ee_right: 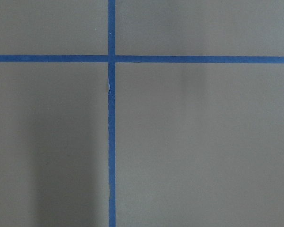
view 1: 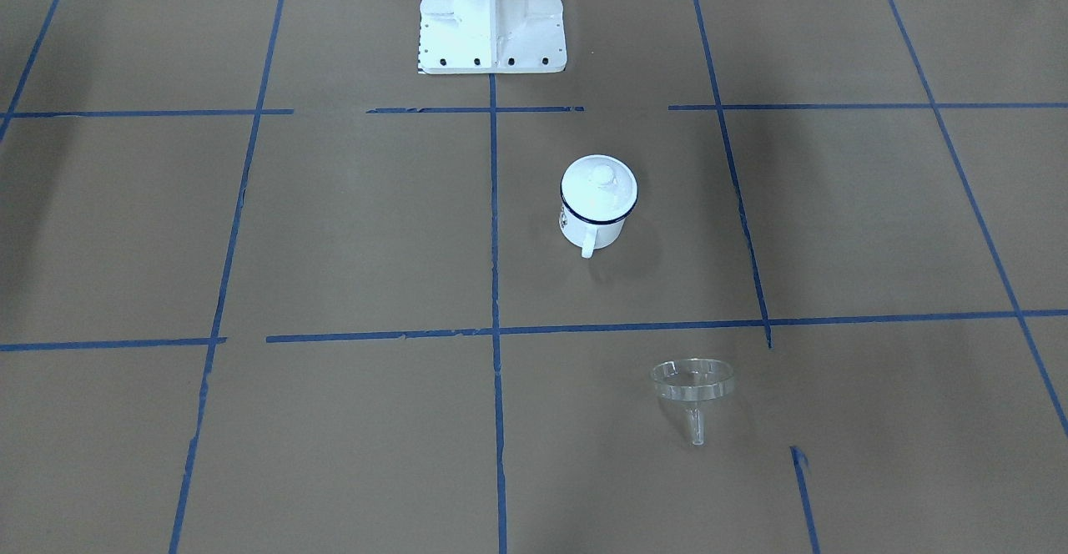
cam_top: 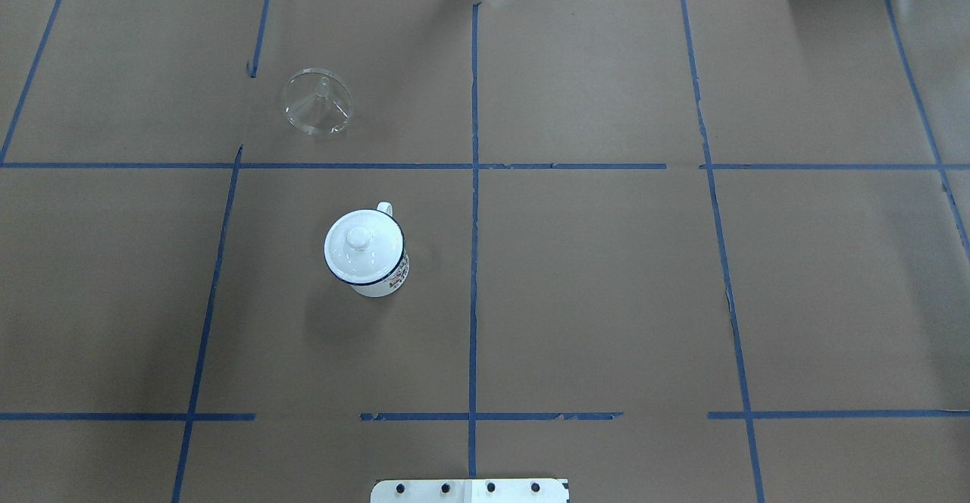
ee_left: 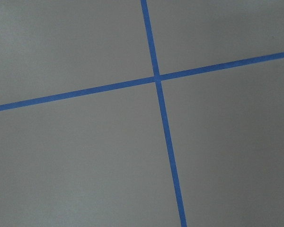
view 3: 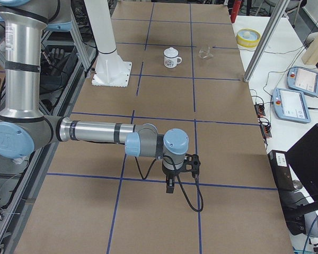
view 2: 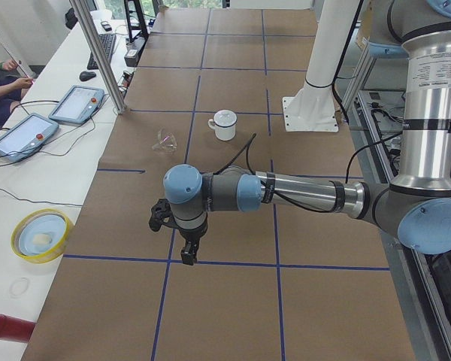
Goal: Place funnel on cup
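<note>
Seen from the front, the white enamel cup (view 1: pixel 594 233) stands upright on the brown worktop (view 1: pixel 334 245). Its knobbed lid (view 1: pixel 599 185) is on and its handle is turned toward that view's lower edge, just beside the centre tape line (view 1: pixel 494 220). The clear funnel (view 1: pixel 692 380) rests apart from it in the next taped square, with its stem toward the lower edge. From overhead, cup and funnel both sit in the robot's left half, not touching. In the left side view the left gripper (view 2: pixel 186 257) hangs over the worktop, well apart from both; I cannot tell how its jaws stand. In the right side view the right gripper (view 3: pixel 170 188) hangs likewise, and its jaws are just as unclear. Both wrist views show only crossing tape on the worktop.
</note>
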{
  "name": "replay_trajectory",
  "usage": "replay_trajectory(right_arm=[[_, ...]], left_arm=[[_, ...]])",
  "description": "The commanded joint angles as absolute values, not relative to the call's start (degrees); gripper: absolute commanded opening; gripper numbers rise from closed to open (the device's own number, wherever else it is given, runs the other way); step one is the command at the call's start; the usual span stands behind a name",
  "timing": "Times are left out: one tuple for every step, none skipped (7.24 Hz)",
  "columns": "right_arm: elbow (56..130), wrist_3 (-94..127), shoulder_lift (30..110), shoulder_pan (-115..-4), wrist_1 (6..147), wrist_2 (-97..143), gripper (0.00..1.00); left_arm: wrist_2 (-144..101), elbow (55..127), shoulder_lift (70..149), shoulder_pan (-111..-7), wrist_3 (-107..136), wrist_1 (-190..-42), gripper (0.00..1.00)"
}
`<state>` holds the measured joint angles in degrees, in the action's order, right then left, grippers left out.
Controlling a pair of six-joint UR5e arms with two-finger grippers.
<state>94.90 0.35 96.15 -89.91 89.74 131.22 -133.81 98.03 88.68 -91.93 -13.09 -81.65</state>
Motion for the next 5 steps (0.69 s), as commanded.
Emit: replay_trajectory(right_arm=[[94.92, 0.35, 96.15, -89.91, 89.74, 131.22, 1.0], [94.92, 0.35, 96.15, -89.91, 89.74, 131.22, 1.0], [94.92, 0.35, 96.15, -89.91, 89.74, 131.22, 1.0], [94.92, 0.35, 96.15, -89.91, 89.74, 131.22, 1.0], [94.92, 0.35, 96.15, -89.91, 89.74, 131.22, 1.0]], left_arm=[[-133.86, 97.74, 88.77, -91.85, -13.27, -81.74, 1.0], [-133.51, 97.82, 89.2, -91.85, -12.92, -82.0, 1.0], [-133.42, 98.34, 90.43, -91.85, -12.92, -82.09, 1.0], [-132.29, 98.18, 94.88, -91.85, -12.83, -81.83, 1.0], [-130.54, 98.78, 97.44, -91.67, -8.31, -81.74, 1.0]])
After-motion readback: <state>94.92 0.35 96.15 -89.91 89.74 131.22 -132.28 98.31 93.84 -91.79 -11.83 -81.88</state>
